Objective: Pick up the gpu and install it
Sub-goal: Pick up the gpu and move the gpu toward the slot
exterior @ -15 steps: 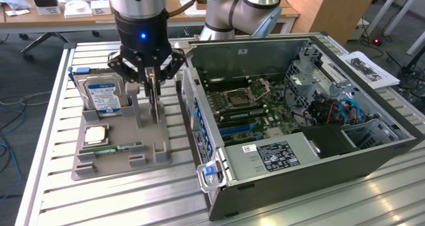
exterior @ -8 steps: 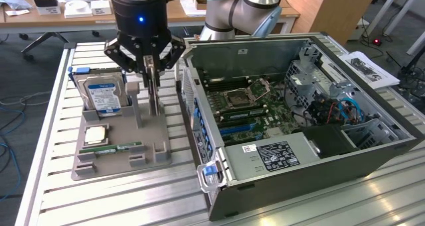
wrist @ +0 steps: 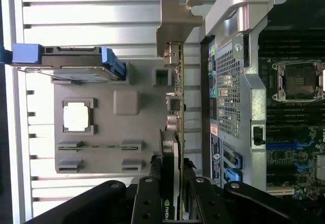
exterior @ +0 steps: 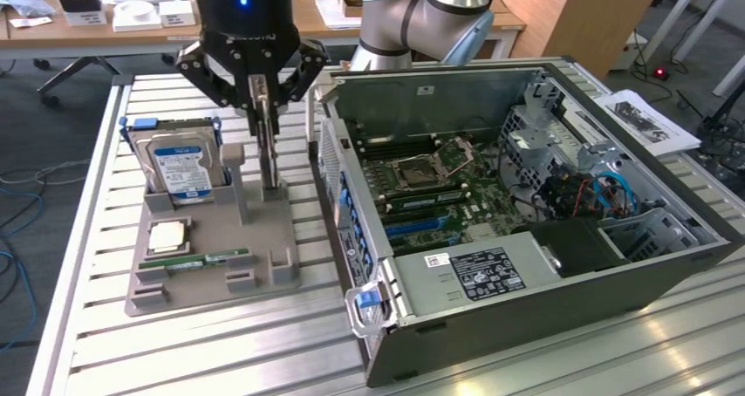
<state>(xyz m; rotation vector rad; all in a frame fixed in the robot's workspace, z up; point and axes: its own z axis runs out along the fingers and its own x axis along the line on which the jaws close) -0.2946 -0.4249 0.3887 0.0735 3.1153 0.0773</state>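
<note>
Gripper: I see the black two-fingered gripper (exterior: 263,106) pointing straight down over the grey holder, on the exterior view's left of the computer case.
Fingers: the black fingers (wrist: 147,198) are drawn in narrow and pressed on the two flat faces of the gpu; I read that as a grip on the card's upper part.
Gpu: the gpu (exterior: 269,152), a slim flat dark circuit card with a greyish metal bracket, stands upright and edge-on between the fingers. In the wrist view the gpu (wrist: 171,153) runs as a thin line from the gripper (wrist: 170,183) out to its bracket end.
Gpu seat: its lower edge reaches down to the holder; I cannot tell whether it rests in its slot or hangs just clear.
Holder: a flat grey plastic holder tray (exterior: 274,248) lies on the silver slatted metal table (exterior: 174,352).
Hard drive: a silver hard drive with a blue-white label (exterior: 181,165) stands upright in the holder, beside the gpu.
Processor: a square silver processor chip (exterior: 169,236) lies flat in a recess.
Memory: a narrow green memory stick (exterior: 198,261) lies just beside the chip.
Computer case: the open grey metal computer case (exterior: 652,265) sits on the exterior view's right, its green motherboard (exterior: 431,182) exposed, well apart from the gpu.
</note>
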